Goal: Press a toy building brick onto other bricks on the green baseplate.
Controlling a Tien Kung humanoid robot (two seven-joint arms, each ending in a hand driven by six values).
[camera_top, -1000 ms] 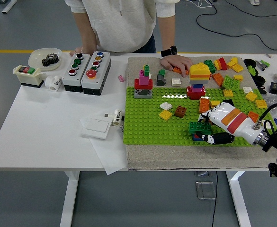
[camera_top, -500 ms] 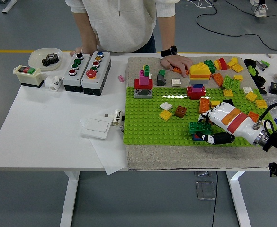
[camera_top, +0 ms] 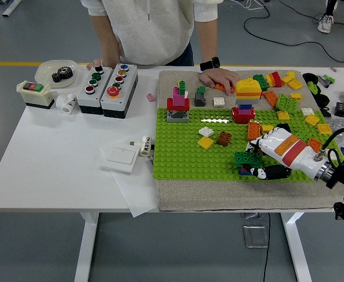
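A dark green brick [camera_top: 240, 158] rests on other bricks near the front right of the green baseplate [camera_top: 183, 154]. My right hand [camera_top: 260, 157], white with red and orange bands, lies over its right end with the fingers curled down on it. A black and white finger of the hand sits at the brick's front. Brick stacks stand further back: a red, pink and green one [camera_top: 178, 104] and a yellow-topped one [camera_top: 247, 97]. A person's hand [camera_top: 218, 77] rests flat on the cloth at the far edge. My left arm is out of view.
Loose yellow, orange and green bricks [camera_top: 286, 103] lie along the plate's right side. A yellow brick [camera_top: 206, 142] and a brown one [camera_top: 224, 138] sit mid-plate. Two button boxes [camera_top: 107, 82], a switch [camera_top: 35, 94], a bowl with a gear [camera_top: 56, 73] and a white plate [camera_top: 120, 157] occupy the left.
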